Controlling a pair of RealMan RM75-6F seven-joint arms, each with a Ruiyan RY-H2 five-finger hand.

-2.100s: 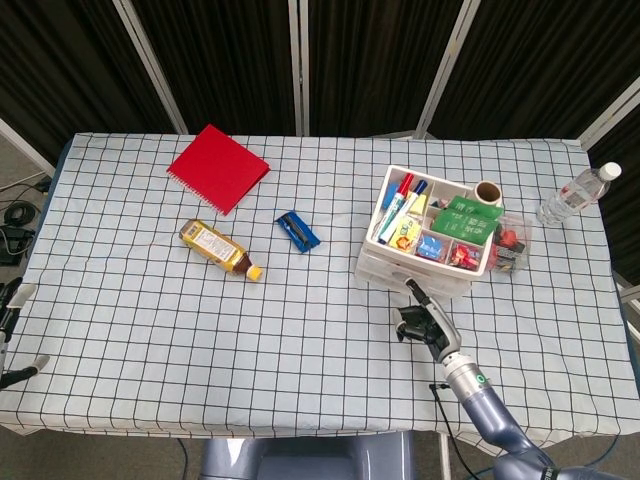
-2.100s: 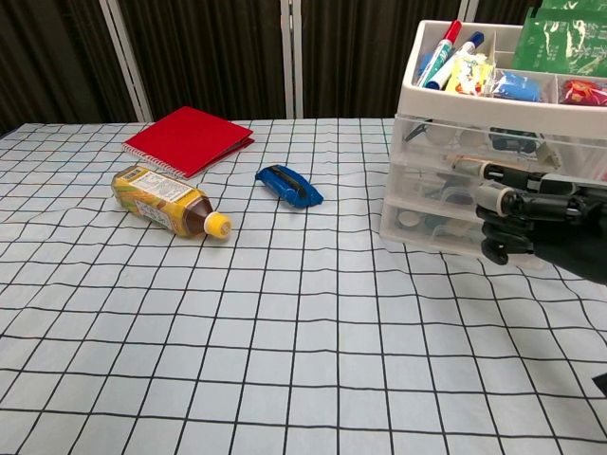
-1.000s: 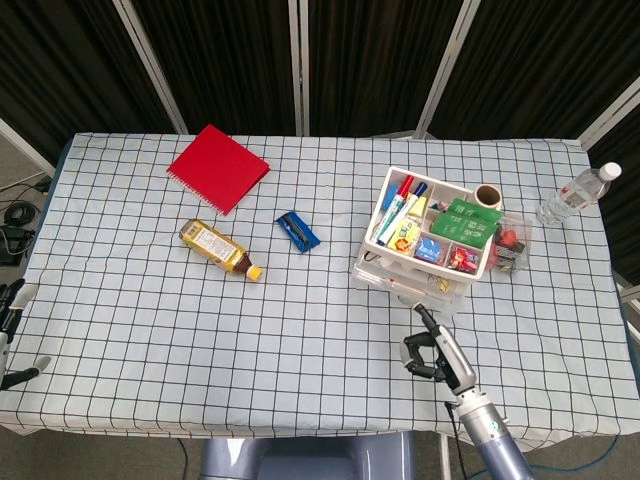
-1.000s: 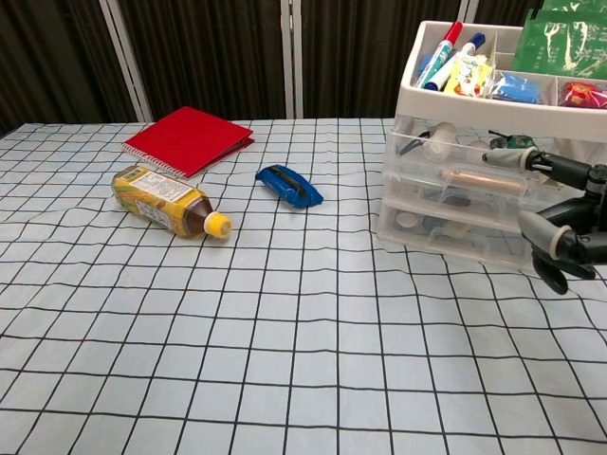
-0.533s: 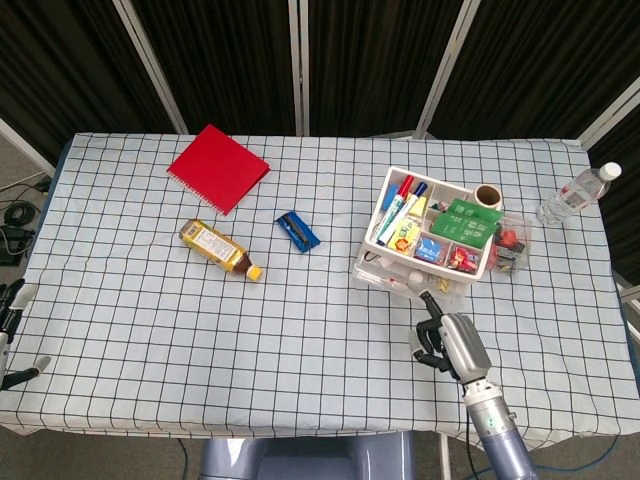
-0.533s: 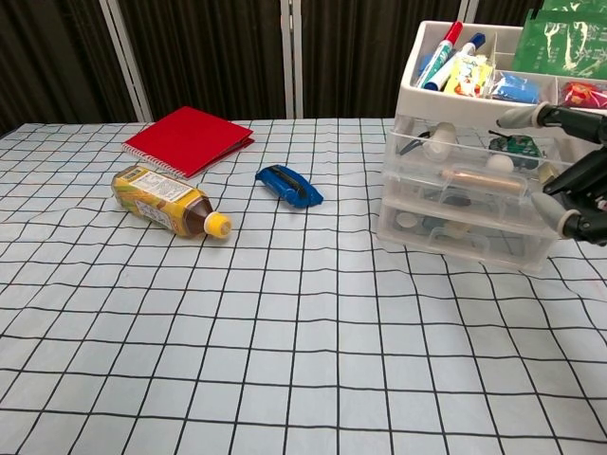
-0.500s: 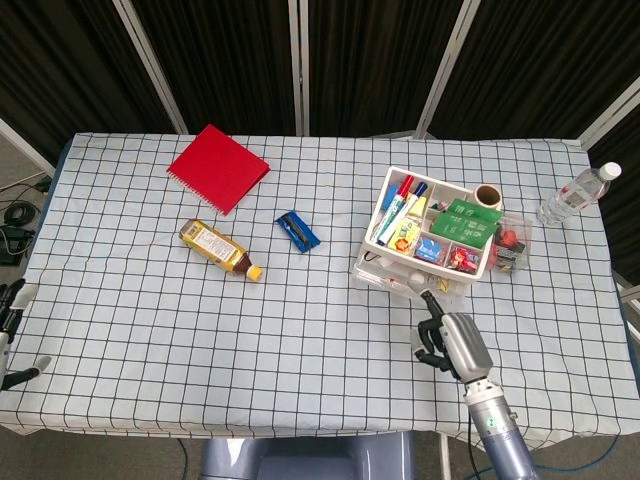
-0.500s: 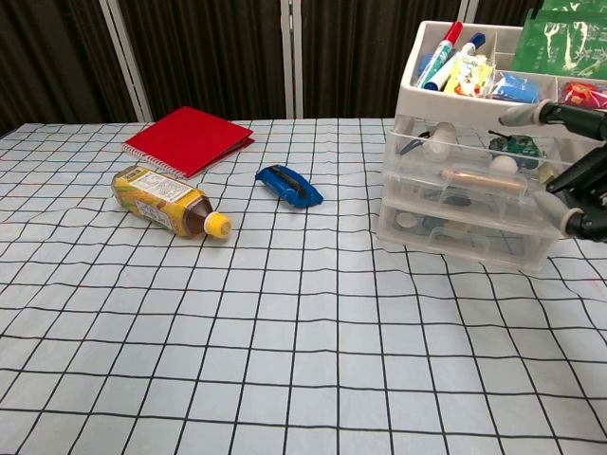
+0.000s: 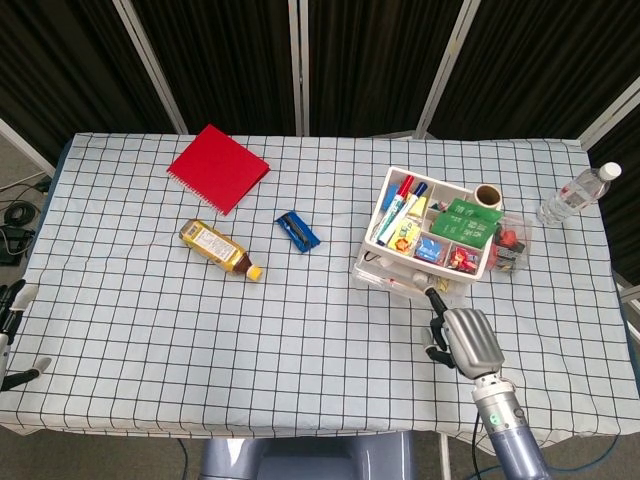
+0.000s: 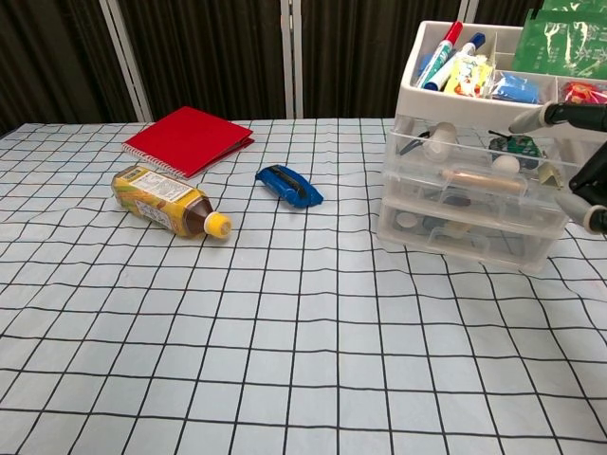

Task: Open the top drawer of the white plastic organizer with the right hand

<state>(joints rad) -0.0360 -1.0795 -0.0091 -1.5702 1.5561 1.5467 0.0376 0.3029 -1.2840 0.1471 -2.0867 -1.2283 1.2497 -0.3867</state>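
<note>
Your right hand is running off the chest view's right edge, so only a few fingers are showing there and you cannot judge its grasp. The white plastic organizer is losing its right side to that same edge. From the head view, the tray is hiding most of the top drawer. Your left hand is barely peeking in at the left border, too small to read.
</note>
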